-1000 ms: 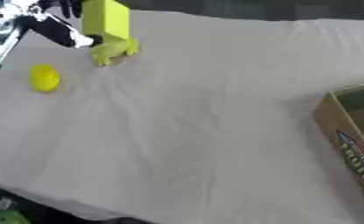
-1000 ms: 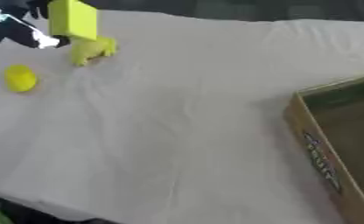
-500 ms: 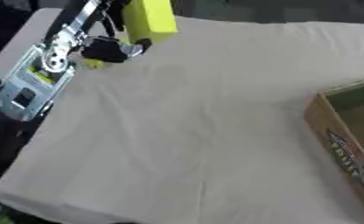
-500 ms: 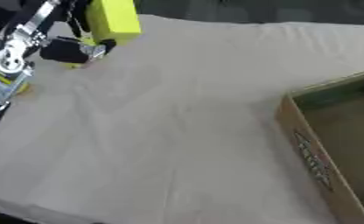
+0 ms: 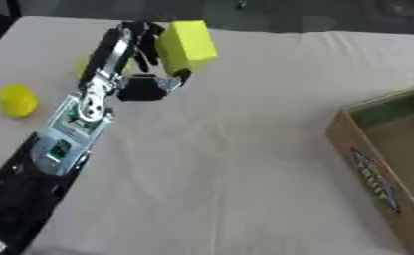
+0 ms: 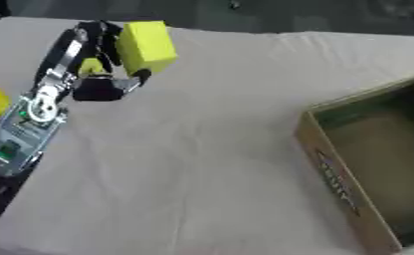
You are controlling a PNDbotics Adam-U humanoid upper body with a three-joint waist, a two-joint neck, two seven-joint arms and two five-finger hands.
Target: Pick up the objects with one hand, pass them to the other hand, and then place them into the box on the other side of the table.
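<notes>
While the left hand (image 5: pixel 154 74) is raised over the far left part of the table (image 5: pixel 237 164), its fingers are curled around a yellow block (image 5: pixel 187 44), which it holds above the cloth and not on it. The right hand does not show in either view. The block has flat faces and sharp edges, and it keeps its shape in the hold, so I judge it to be stiff and probably light, maybe foam or hollow plastic. The smooth faces may be a little slippery. For the pass, the other hand should take it by two opposite flat faces on the free side, away from the fingers that already hold it.

A small yellow round object (image 5: pixel 17 100) lies on the cloth near the left edge, and something yellow-green (image 6: pixel 90 66) shows behind the arm; I cannot tell what it is. The open cardboard box (image 6: pixel 332 182) stands on the right side, well apart from the hand.
</notes>
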